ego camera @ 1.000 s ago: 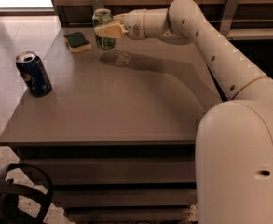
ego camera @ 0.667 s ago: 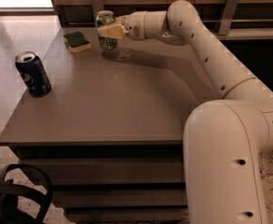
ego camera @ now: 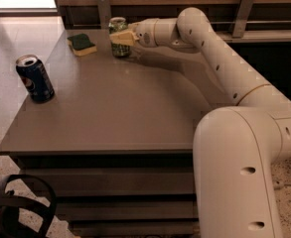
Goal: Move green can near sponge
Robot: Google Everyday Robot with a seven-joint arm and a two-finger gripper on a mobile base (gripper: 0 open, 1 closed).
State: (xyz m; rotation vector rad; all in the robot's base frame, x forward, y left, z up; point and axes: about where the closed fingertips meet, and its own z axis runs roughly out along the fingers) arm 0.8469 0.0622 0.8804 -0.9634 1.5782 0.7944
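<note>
I am clasping the green can [ego camera: 118, 25] in my gripper [ego camera: 120, 37], fingers pressing its sides, holding it upright near the sponge [ego camera: 81, 43] at the table's [ego camera: 125, 113] far end.

The pale arm [ego camera: 234, 73] rises from its bulky shoulder off the counter's [ego camera: 115, 113] near right corner, bends and reaches left along the far edge, gripper [ego camera: 121, 36] level near the far left corner, jaws closed on the green can [ego camera: 118, 48].

Gripper [ego camera: 121, 37] on green can [ego camera: 120, 50] beside sponge [ego camera: 81, 43]
</note>
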